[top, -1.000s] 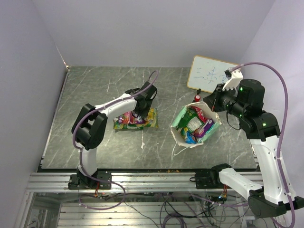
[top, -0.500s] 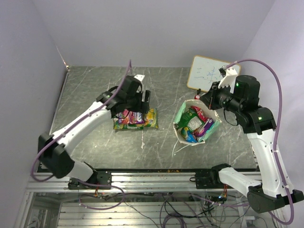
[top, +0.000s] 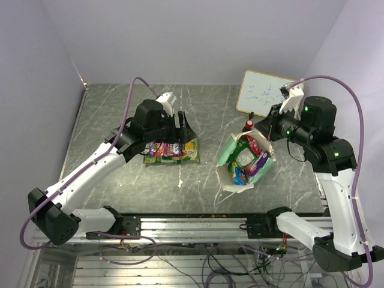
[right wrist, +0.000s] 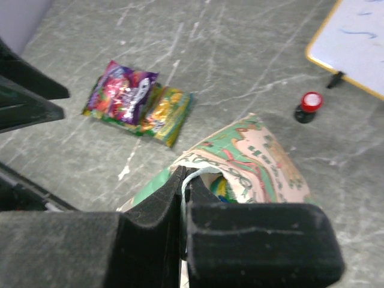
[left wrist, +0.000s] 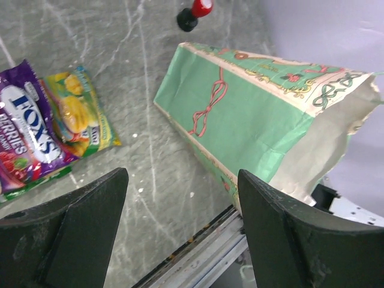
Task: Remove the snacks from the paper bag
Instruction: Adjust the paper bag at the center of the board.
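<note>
The paper bag (top: pixel 225 155) stands on the bench (top: pixel 114 114) with its mouth gaping upward. The right pincer (right wrist: pixel 183 180) is closed tight on the bag's pale cord handle, which runs in between its fingers, so I take it that arm is holding the bag open and steady. Well apart from the bag, on the left arm's side of it, 2 packets lie flat and overlapping: a purple packet (left wrist: pixel 27 141) on top and a yellow-green packet (left wrist: pixel 81 117) poking out toward the bag. A green edge beneath them may be a 3rd, but I cannot tell. The left pincer (left wrist: pixel 181 175) hangs over the bench on that same side of the bag, near the packets, its jaws spread wide with nothing in them. Inside the bag a heap of snacks (top: pixel 247 157) is plain to see, with green, pink-magenta and blue wrappers jumbled together, at least 4 by my count, though any underneath are hidden. Just beyond the bag sits a red-and-black knob (top: pixel 248 124) and, farther off, a white board (top: pixel 264 95), neither part of the job. The work looks early on: 2 or so out, most of the load inside, and the free arm empty and ready to go to the bag's mouth for another.
</note>
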### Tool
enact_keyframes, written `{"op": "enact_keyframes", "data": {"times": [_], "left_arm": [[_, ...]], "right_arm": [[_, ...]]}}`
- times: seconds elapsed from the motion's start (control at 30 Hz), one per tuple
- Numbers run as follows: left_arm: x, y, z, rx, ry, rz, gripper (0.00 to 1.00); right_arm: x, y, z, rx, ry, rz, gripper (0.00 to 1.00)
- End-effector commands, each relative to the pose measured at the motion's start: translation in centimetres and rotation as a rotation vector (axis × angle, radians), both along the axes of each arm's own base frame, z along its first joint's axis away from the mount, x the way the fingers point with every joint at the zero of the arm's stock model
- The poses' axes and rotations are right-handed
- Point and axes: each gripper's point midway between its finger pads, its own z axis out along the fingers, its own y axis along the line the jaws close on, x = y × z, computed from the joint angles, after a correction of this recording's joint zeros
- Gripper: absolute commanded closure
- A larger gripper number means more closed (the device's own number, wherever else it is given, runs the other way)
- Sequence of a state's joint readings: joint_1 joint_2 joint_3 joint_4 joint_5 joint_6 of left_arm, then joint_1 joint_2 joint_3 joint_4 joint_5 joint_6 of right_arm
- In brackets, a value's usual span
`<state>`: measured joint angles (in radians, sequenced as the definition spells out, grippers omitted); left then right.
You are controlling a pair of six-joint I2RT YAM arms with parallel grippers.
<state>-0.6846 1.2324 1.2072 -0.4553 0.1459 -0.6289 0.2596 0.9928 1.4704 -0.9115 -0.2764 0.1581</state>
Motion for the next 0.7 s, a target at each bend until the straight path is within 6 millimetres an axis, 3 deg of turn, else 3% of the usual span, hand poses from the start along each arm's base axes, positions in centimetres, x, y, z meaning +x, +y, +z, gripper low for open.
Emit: {"op": "enact_keyframes", "data": {"times": [0.0,0.23,0.5,0.67], "left_arm": [[-0.5,-1.7,3.5,-0.128,-0.048,-0.048,0.16],[-1.2,-1.7,4.6,-0.157,-0.058,-0.071,0.16],[-2.7,-0.1,4.8,-0.133,-0.059,-0.064,0.15],[-3.1,-0.2,4.8,-0.129,-0.059,-0.085,0.15]], "right_arm": [[1.3,-2.8,3.3,-0.11,-0.155,-0.11,1.0],[4.5,-5.8,6.6,-0.289,-0.292,-0.225,1.0],[5.8,-6.2,7.3,-0.423,-0.342,-0.201,1.0],[5.8,-5.8,7.9,-0.479,-0.368,-0.176,1.0]]}}
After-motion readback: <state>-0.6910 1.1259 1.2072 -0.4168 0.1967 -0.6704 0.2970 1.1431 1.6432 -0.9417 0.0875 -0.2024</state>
